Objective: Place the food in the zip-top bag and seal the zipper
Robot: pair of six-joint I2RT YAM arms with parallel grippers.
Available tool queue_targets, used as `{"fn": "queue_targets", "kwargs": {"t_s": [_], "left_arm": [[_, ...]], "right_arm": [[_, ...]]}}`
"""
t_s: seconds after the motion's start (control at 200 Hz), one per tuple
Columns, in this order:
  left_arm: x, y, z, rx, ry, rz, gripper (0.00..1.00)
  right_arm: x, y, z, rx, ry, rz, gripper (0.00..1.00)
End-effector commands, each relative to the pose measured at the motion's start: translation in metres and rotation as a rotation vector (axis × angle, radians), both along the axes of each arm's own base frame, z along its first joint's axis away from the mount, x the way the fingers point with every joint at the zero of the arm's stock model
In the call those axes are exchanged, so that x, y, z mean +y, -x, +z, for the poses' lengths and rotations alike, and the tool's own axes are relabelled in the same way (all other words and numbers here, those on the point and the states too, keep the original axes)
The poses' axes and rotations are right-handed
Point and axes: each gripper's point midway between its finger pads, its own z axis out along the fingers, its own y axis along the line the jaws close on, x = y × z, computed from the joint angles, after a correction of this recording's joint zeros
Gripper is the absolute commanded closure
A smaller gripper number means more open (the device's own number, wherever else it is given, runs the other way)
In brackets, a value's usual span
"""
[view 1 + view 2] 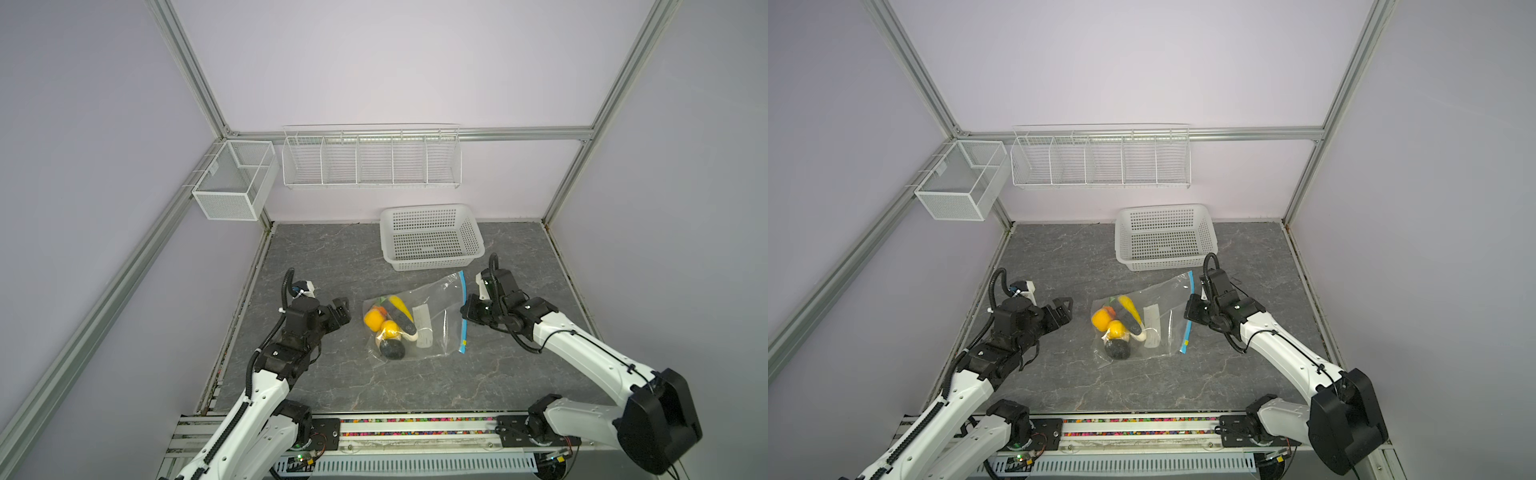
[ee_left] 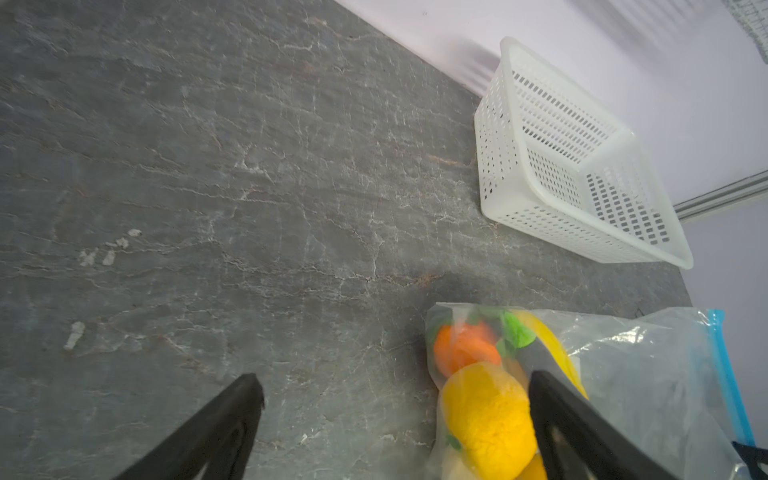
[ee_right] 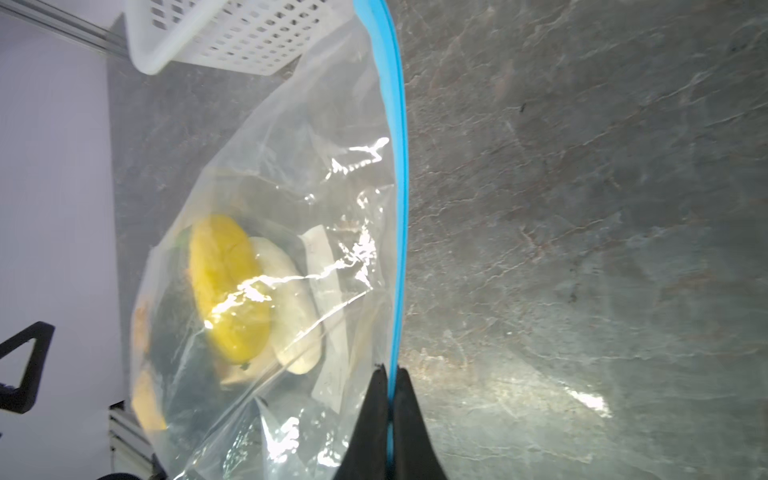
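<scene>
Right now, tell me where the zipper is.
In both top views the zipper runs along the zip-top bag's right edge, in front of the white perforated basket, pinched by the right gripper's fingers.

Nothing here can be read. The only spot that may carry print is the white label (image 1: pixel 423 318) on the bag (image 1: pixel 444 299) — in both top views it is too small to make out, and in the right wrist view the label (image 3: pixel 324 270) is blurred behind glare on the plastic — so no word, brand or number can be given.
</scene>
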Motion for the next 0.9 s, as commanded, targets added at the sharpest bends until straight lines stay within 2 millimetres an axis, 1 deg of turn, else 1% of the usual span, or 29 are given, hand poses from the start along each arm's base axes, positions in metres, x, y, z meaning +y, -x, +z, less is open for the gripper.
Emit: {"fn": "queue_targets", "kwargs": {"t_s": [0.0, 0.025, 0.145, 0.21, 0.38, 0.47, 0.54, 0.615, 0.7, 0.765, 0.895], "left_arm": [[-0.014, -0.007, 0.007, -0.027, 0.070, -0.043, 0.00], [-0.017, -0.007, 0.006, -0.025, 0.078, -0.051, 0.00], [-0.028, -0.011, -0.005, 0.025, 0.103, -0.068, 0.06], [-0.037, -0.013, -0.009, 0.062, 0.106, -0.101, 0.10], [-0.066, -0.019, -0.008, 0.089, 0.135, -0.209, 0.17], [-0.084, -0.016, -0.003, 0.067, 0.181, -0.287, 0.21], [-0.096, -0.011, 0.002, 0.041, 0.212, -0.343, 0.22], [-0.102, -0.007, 0.008, 0.007, 0.246, -0.376, 0.22], [-0.100, -0.008, 0.005, 0.009, 0.265, -0.355, 0.23], [-0.105, -0.010, 0.003, 0.023, 0.286, -0.361, 0.28], [-0.123, -0.009, -0.004, 0.085, 0.318, -0.425, 0.46]], "right_arm": [[-0.015, 0.000, -0.025, 0.037, 0.073, 0.042, 0.94], [-0.017, -0.002, -0.029, 0.045, 0.069, 0.040, 0.94], [-0.023, -0.010, -0.048, 0.083, 0.054, 0.037, 0.94], [-0.028, -0.015, -0.058, 0.103, 0.044, 0.021, 0.94], [-0.034, -0.022, -0.073, 0.124, 0.042, -0.004, 0.94], [-0.035, -0.025, -0.077, 0.128, 0.040, -0.011, 0.94], [-0.036, -0.027, -0.079, 0.132, 0.039, -0.015, 0.94], [-0.035, -0.029, -0.081, 0.135, 0.033, -0.012, 0.94], [-0.031, -0.030, -0.082, 0.144, 0.022, 0.006, 0.94], [-0.027, -0.032, -0.081, 0.154, 0.007, 0.022, 0.94], [-0.023, -0.033, -0.079, 0.159, -0.014, 0.034, 0.94]]}}
